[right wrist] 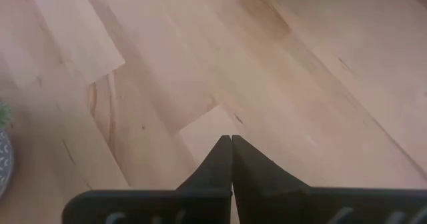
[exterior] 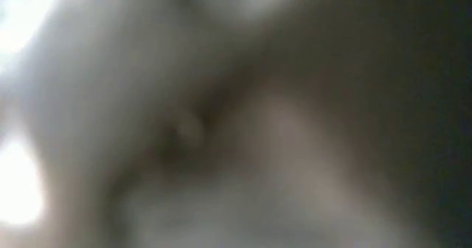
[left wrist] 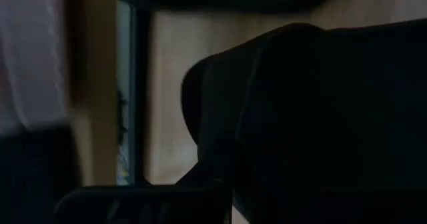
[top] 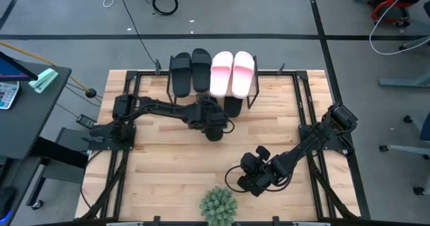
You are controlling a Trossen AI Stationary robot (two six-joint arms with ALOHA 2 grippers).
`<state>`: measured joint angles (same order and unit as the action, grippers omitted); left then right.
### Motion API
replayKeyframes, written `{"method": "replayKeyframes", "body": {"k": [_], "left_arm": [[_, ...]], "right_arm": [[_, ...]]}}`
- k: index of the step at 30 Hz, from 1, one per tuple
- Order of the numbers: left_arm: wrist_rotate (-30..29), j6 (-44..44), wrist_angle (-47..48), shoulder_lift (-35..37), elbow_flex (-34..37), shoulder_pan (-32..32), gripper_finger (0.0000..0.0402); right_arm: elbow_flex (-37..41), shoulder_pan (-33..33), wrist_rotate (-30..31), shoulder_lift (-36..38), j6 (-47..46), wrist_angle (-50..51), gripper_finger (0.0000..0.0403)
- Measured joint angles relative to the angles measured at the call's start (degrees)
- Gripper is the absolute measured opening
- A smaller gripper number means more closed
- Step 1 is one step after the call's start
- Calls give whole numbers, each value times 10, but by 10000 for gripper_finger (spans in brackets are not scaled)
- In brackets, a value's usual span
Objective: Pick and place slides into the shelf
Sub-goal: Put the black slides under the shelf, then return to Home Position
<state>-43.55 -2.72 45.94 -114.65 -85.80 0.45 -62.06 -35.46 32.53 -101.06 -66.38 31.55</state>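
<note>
The shelf (top: 256,91) stands at the table's far edge. On its top lie two black slides (top: 190,71) and two pink-to-white slides (top: 232,72), side by side. Another black slide (top: 232,105) lies at the shelf's near side, partly under the pink pair. My left gripper (top: 214,122) reaches in from the left and sits right beside that slide. In the left wrist view this black slide (left wrist: 307,117) fills most of the picture. My right gripper (top: 252,179) (right wrist: 231,147) is shut and hovers over bare wood near the table's near edge. The low view is wholly blurred.
A small green spiky plant (top: 218,206) stands at the table's near edge, just left of my right gripper; its pot (right wrist: 3,161) shows in the right wrist view. Black frame rails (top: 306,105) run along the table's sides. Bare wood (top: 168,159) lies between the arms.
</note>
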Motion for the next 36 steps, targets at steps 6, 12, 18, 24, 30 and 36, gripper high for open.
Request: {"method": "replayKeyframes", "body": {"k": [6,12,18,24,30,36], "left_arm": [[-1,-32,-59,-22,0,20,13],[13,-29,-20,-37,0,26,57],[14,-25,-13,-37,0,3,132],[16,8,47,-21,-1,-40,157],[26,175,217,18,-1,-84,121],[49,375,378,29,-1,-127,17]], "right_arm": [[0,0,0,0,0,3,6],[0,1,0,0,5,2,5],[0,35,-1,0,65,-18,2],[0,107,-51,0,219,-138,1],[0,164,-85,-3,281,-157,1],[1,208,-108,-18,320,-169,0]]}}
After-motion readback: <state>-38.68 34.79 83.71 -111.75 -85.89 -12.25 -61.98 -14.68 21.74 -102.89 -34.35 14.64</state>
